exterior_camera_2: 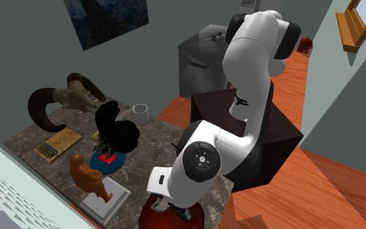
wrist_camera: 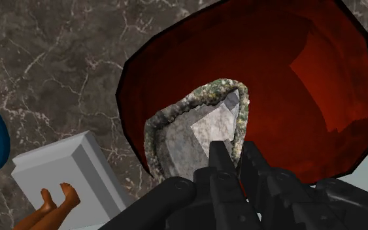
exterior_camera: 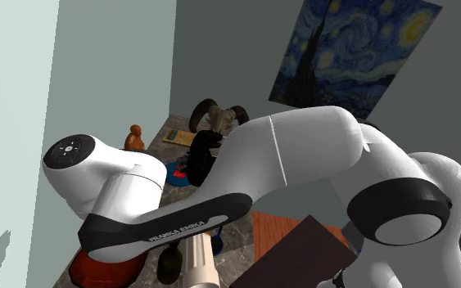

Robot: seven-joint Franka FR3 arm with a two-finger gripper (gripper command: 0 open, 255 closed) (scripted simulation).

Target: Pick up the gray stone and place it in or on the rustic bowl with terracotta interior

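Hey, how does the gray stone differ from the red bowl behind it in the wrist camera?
The gray stone is pale grey with a speckled crust; the bowl is deep red inside with a dark rim. The stone is angular and faceted; the bowl is round, smooth and far wider. The stone is clasped by the gripper over the bowl's edge; the bowl rests on the marbled table.

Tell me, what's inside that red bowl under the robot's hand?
A gray stone shows against the bowl's red interior, clasped by the gripper. It covers part of the bowl's floor; anything beneath is hidden.
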